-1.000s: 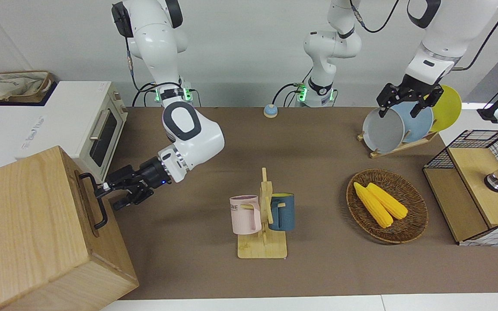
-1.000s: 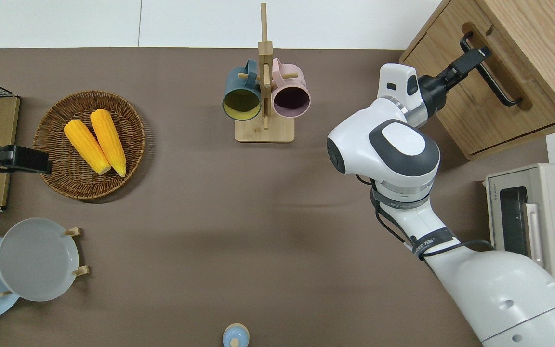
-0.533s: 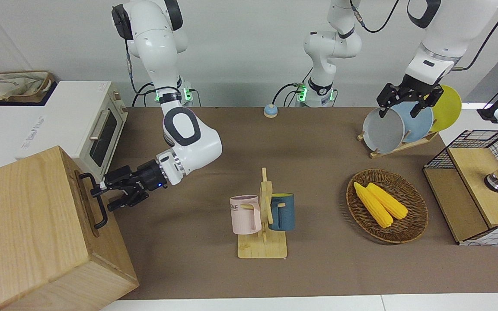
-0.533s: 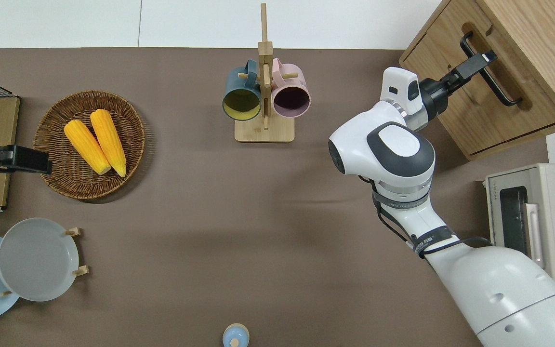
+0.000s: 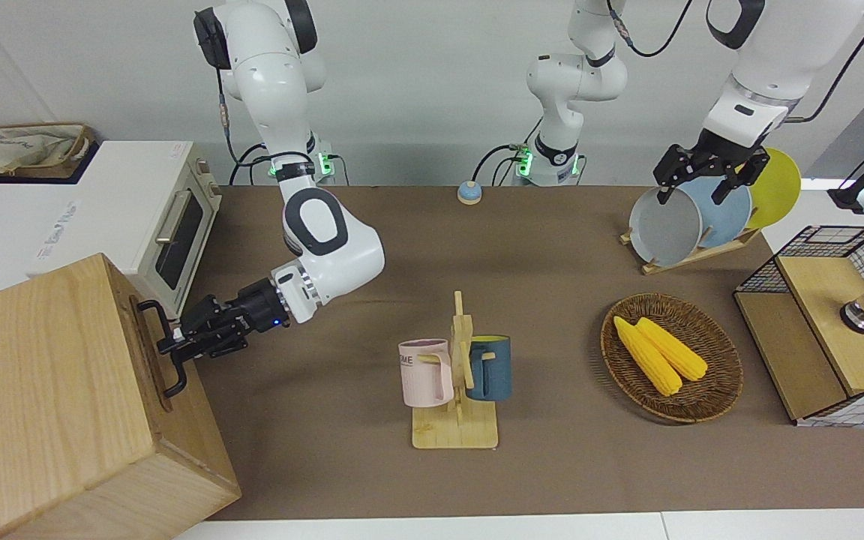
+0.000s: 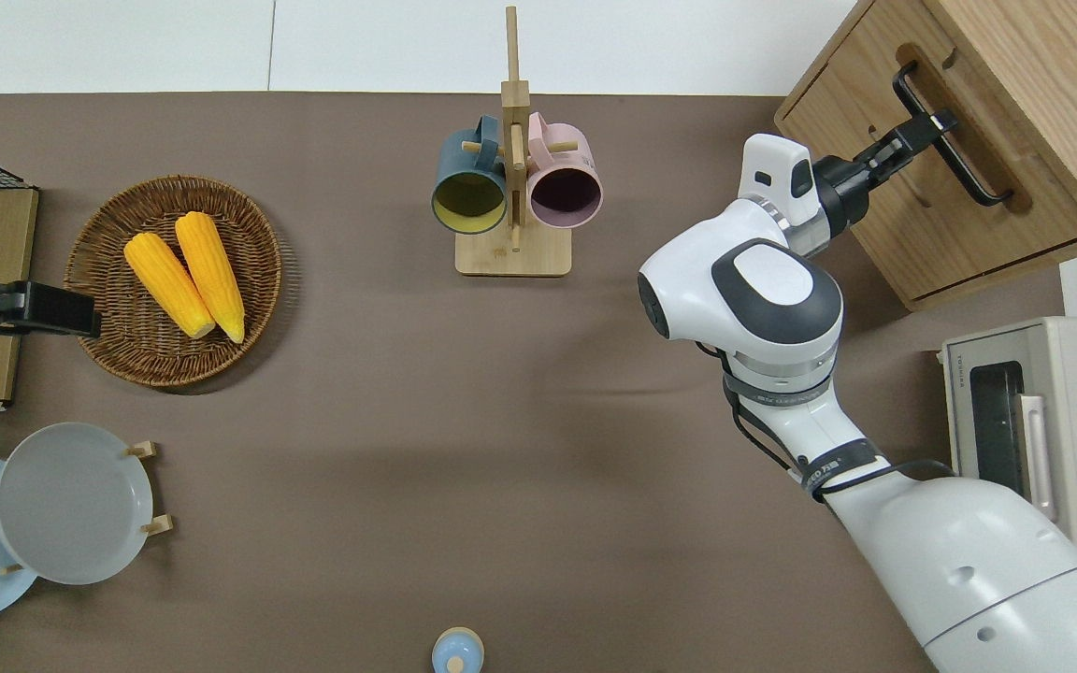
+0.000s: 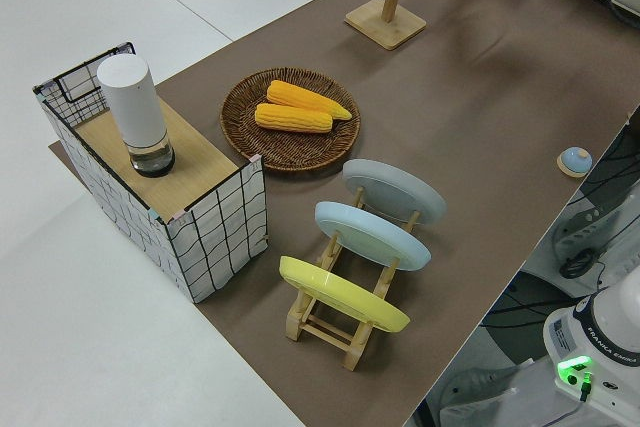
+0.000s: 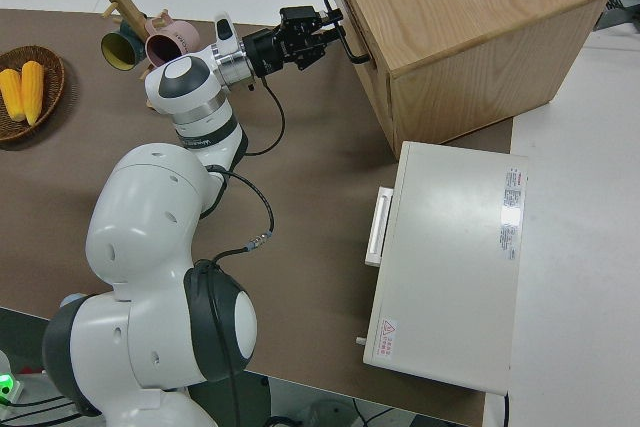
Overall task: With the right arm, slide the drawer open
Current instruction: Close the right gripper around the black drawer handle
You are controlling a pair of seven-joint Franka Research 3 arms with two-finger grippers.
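Observation:
The drawer (image 6: 931, 210) sits flush in the pale wooden cabinet (image 5: 42, 390) at the right arm's end of the table. Its black bar handle (image 6: 964, 164) runs across the front panel and also shows in the front view (image 5: 173, 375) and the right side view (image 8: 352, 47). My right gripper (image 5: 175, 343) reaches sideways to the handle, and its fingers are shut on the bar near its middle, as the overhead view (image 6: 924, 128) and the right side view (image 8: 322, 29) show. My left arm is parked, with its gripper (image 5: 706, 184) open.
A wooden mug rack (image 6: 512, 187) with a pink and a blue mug stands mid-table, close to my right arm's elbow. A white toaster oven (image 6: 1034, 421) stands beside the cabinet, nearer to the robots. A wicker basket with corn (image 6: 174, 280) and a plate rack (image 5: 691, 217) are toward the left arm's end.
My right gripper's fingers, open around the handle before, have closed on the bar. The wrist shifted slightly. The drawer has not moved.

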